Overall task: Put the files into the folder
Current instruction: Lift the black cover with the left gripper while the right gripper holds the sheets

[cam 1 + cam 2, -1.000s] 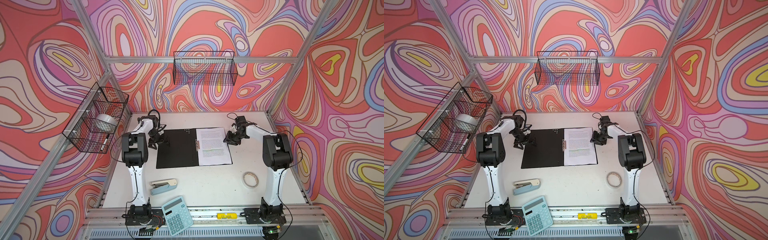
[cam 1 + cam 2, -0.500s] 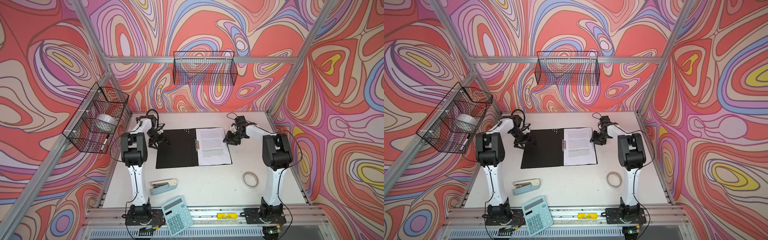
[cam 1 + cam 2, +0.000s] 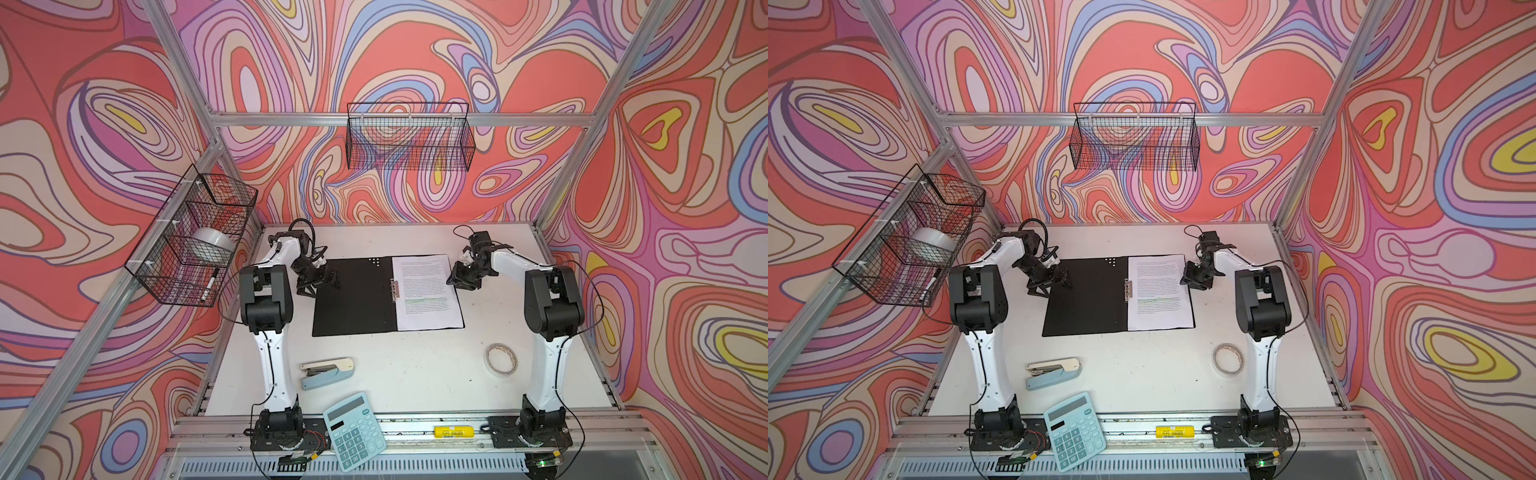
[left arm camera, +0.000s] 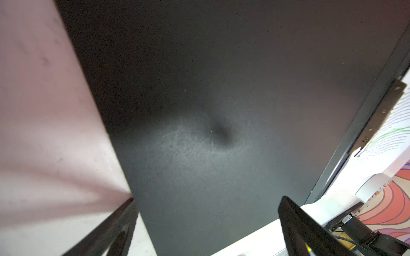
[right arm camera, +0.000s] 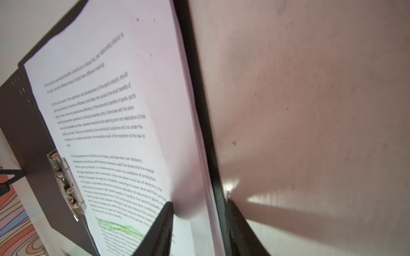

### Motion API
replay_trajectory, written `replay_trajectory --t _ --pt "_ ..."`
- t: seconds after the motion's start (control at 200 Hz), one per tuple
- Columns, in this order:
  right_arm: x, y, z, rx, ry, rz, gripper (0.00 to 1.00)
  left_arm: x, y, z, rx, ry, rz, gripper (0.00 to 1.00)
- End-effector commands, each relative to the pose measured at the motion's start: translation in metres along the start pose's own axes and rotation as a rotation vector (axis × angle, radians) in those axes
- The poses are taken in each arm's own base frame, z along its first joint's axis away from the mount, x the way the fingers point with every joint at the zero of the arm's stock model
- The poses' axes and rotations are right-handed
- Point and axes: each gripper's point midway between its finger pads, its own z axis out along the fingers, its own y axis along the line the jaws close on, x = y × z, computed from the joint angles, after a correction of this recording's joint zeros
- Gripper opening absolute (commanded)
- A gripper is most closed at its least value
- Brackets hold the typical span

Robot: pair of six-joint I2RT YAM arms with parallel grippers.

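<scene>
The folder (image 3: 353,299) (image 3: 1084,303) lies open and flat at the back of the table, black inside up, with a metal clip (image 3: 394,288) at its spine. The files (image 3: 426,291) (image 3: 1158,291), white printed sheets with a green highlighted line, lie on its right half. My left gripper (image 3: 320,286) (image 4: 207,199) is open over the left cover's outer edge (image 4: 199,88), holding nothing. My right gripper (image 3: 461,282) (image 5: 199,201) straddles the folder's right edge, jaws partly apart. One finger rests on the top sheet (image 5: 122,66), the other outside the black edge (image 5: 195,88).
A blue-grey stapler (image 3: 328,372), a teal calculator (image 3: 354,432) and a tape roll (image 3: 501,359) lie toward the front. A yellow bar (image 3: 451,432) sits on the front rail. Wire baskets hang on the left wall (image 3: 191,245) and the back wall (image 3: 409,141).
</scene>
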Motion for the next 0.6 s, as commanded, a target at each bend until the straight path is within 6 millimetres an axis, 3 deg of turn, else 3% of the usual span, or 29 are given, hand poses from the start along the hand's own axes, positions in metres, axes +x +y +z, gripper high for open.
replay_trajectory --t 0.0,0.596 --pt "0.039 -0.015 0.034 0.05 0.142 0.024 0.4 0.005 -0.043 -0.003 0.172 -0.003 0.07 0.98" --pt "0.041 -0.016 0.036 0.049 0.153 0.025 0.4 0.009 -0.06 -0.032 0.229 -0.045 0.097 0.97"
